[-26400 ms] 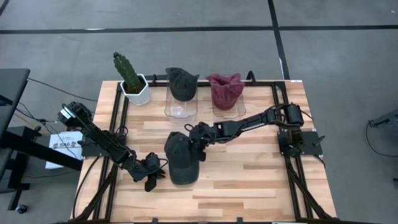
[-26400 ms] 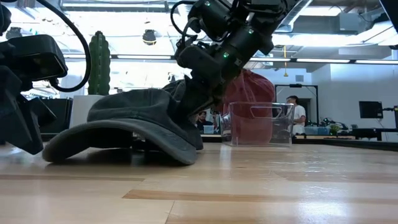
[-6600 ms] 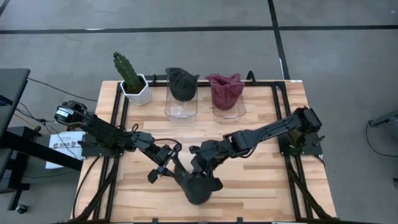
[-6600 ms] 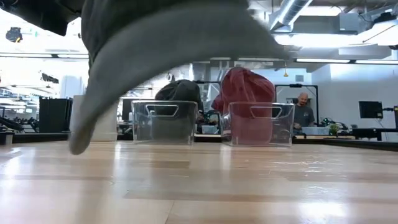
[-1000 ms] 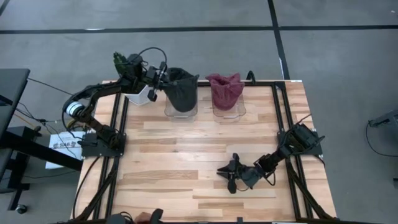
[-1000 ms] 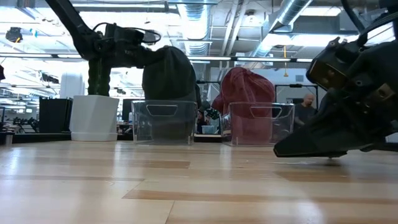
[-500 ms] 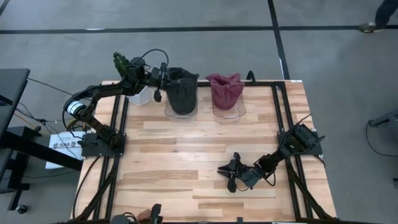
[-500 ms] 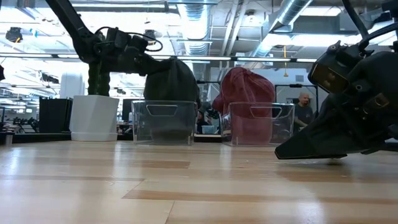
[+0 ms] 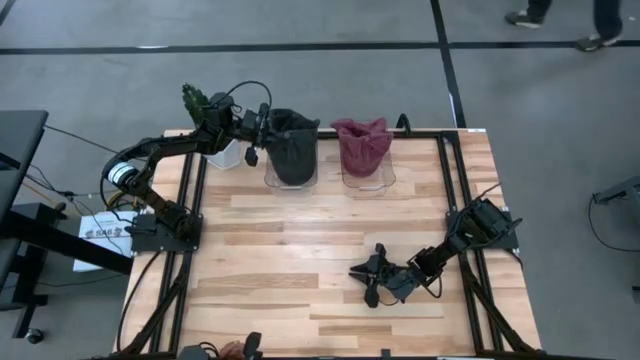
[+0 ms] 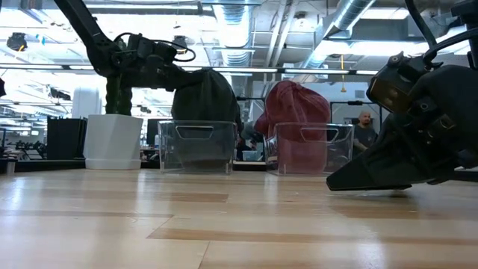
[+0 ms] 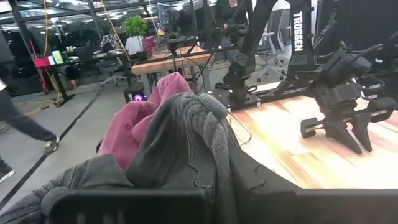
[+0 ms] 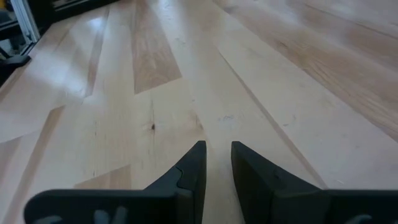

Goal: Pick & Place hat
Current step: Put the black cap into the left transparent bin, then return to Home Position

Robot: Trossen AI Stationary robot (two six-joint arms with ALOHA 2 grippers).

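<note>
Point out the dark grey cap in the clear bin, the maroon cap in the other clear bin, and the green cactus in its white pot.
Dark grey cap (image 9: 292, 150), high view, on its crown.
Maroon cap (image 9: 362, 146), high view, on its crown.
Green cactus (image 10: 117, 96), low view, on its stem.

Even overhead light, soft shadows. Ceiling strips (image 10: 388, 72) glare in the low view. Glare on the surface (image 12: 93, 68) beyond the right hand (image 12: 214, 163); its near fingers perhaps slightly blurred.
</note>
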